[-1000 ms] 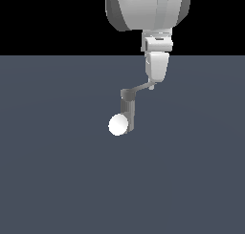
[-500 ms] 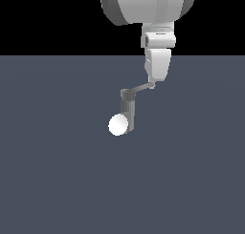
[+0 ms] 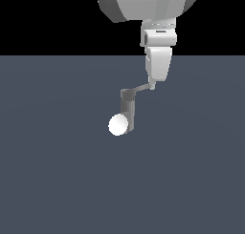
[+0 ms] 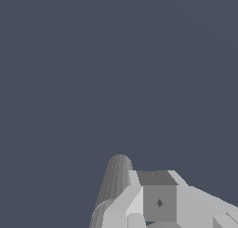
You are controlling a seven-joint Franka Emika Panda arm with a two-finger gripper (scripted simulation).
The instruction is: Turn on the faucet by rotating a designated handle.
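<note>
Grey faucet (image 3: 128,110) upright, white sphere (image 3: 117,125) beside it, pincer (image 3: 154,83) at handle (image 3: 142,89) tip, grip unclear

faucet (image 3: 128,111): 1, center frame
handle (image 3: 141,89): 1, just above center
white sphere (image 3: 117,125): 1, center-left
gripper (image 3: 158,78): 1, upper center-right

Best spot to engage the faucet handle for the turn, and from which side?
Take the handle at its free outer tip, farthest from the faucet column, for the most leverage. Come from above: the bar is thin and runs sideways off the cap toward the exterior view's right, with bare space over it. The tool is at that tip; contact cannot be told.
</note>
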